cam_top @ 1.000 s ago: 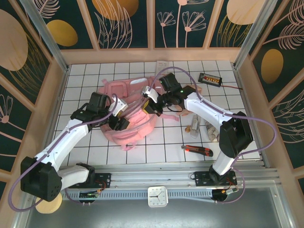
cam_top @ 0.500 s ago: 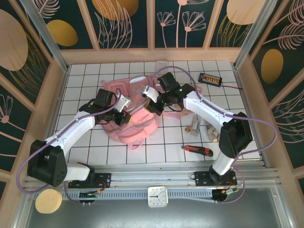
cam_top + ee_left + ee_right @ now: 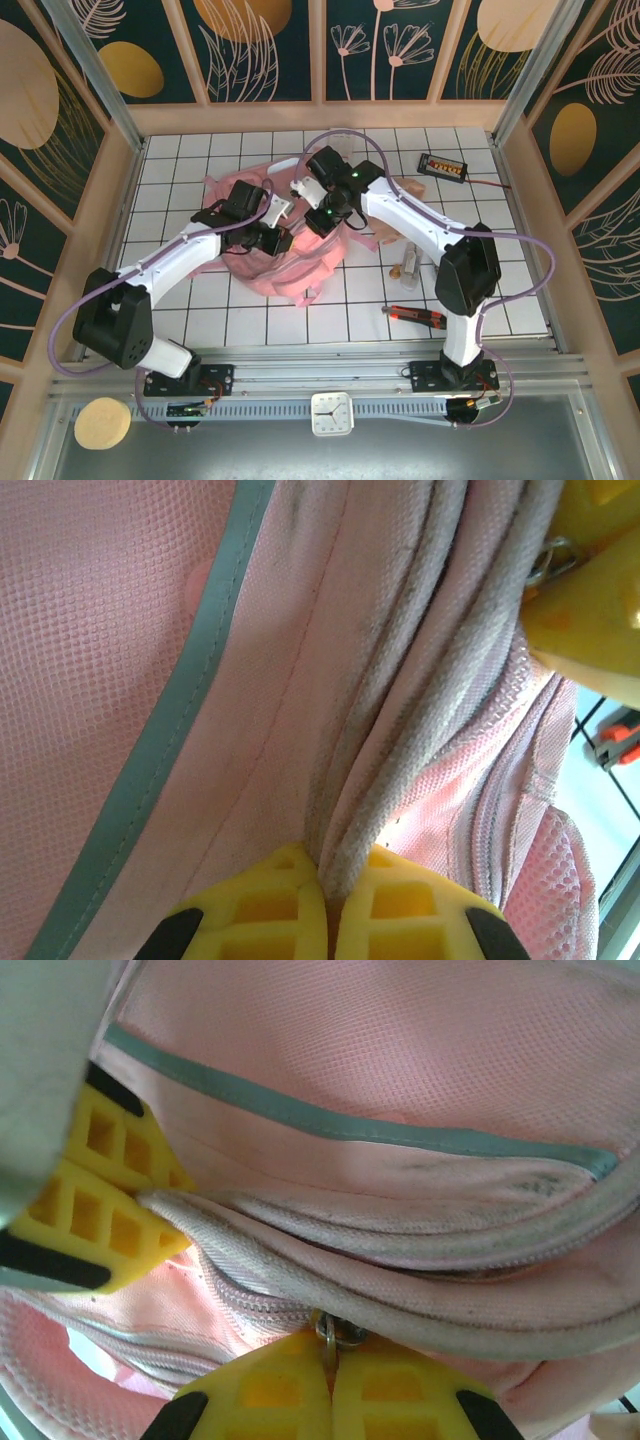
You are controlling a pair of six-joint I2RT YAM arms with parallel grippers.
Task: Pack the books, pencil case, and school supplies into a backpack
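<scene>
White-tiled worktop point(image 3: 200, 310), walled in by a panelled booth. On it, the left jaws are clenched on a piped fold point(image 3: 395, 780) of the backpack point(image 3: 300, 268). The right jaws, just beside them, pinch the metal zip pull point(image 3: 335, 1335). The backpack lies mid-worktop, bunched under both arms. Opening the bag looks like the step in hand. Next, the right arm should draw the pull along the zip track while the left holds the fabric taut.

White arms point(image 3: 180, 255), black joints point(image 3: 465, 275) (purple cables point(image 3: 335, 133)), yellow fingers point(image 3: 260, 920)
</scene>
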